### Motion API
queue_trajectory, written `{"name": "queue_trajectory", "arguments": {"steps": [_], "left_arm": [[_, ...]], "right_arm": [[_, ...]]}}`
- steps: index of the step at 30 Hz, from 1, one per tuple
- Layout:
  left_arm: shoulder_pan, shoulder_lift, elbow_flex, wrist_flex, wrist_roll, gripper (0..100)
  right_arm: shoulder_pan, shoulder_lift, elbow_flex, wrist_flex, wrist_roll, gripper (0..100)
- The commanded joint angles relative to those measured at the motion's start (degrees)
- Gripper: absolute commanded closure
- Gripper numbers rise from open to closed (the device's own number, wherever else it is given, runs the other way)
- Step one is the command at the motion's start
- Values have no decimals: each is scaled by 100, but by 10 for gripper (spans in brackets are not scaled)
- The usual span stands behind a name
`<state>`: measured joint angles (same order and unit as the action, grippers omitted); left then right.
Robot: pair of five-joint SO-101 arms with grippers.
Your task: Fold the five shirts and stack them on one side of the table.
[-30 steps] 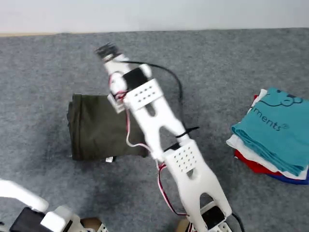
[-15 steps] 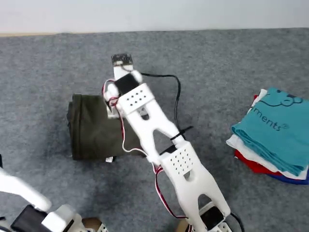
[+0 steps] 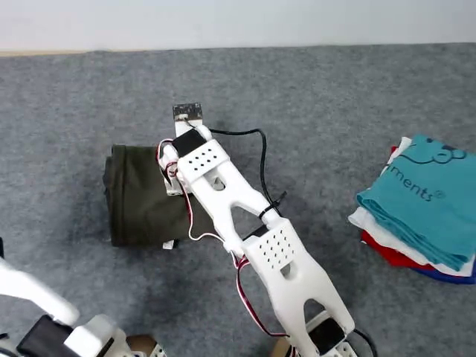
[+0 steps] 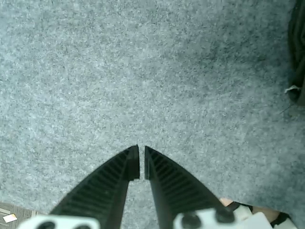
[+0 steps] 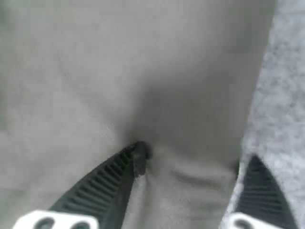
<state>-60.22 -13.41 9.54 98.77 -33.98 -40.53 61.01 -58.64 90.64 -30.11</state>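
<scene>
Grey felt tabletop (image 3: 335, 97), pale wall strip behind. Olive shirt (image 3: 141, 197) lies folded, left of centre and well apart from the stack (image 3: 420, 208) at the right edge, which has teal on top with white, red and blue under it.

Right arm (image 3: 245, 216) is stretched out over the olive shirt. Right gripper (image 5: 195, 157) has its jaws spread: one tip dimples the cloth, the other sits at the shirt's edge by the felt. Nothing clamped yet.

Left gripper (image 4: 141, 160) has its jaws together with nothing between them, over bare felt near the shirt's corner.

Handling, as a judgement: light, limp cotton with no stiffness, so the layers will slip and fan open if only the top ply is pinched. Best hold is probably mid-way along that near edge, with the lower jaw under all layers. The felt looks grippy, so lift, don't drag, or the fold bunches.
</scene>
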Motion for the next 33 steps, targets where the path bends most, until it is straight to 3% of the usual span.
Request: {"name": "queue_trajectory", "arguments": {"steps": [1, 5, 12, 20, 27, 33], "left_arm": [[0, -167, -110, 158, 44, 974], [0, -167, -110, 158, 44, 974], [0, -167, -110, 158, 44, 974], [9, -167, -119, 167, 35, 974], [44, -167, -119, 167, 35, 974], [44, -167, -119, 167, 35, 974]], "right_arm": [[-75, 92, 44, 303, -26, 855], [-40, 84, 44, 708, 114, 994], [338, -136, 9, 1253, 897, 990], [1165, -2185, 1705, 1235, 2242, 990], [2765, -3055, 2409, 1103, 5169, 990], [3705, -2844, 2330, -409, 7921, 990]]}}
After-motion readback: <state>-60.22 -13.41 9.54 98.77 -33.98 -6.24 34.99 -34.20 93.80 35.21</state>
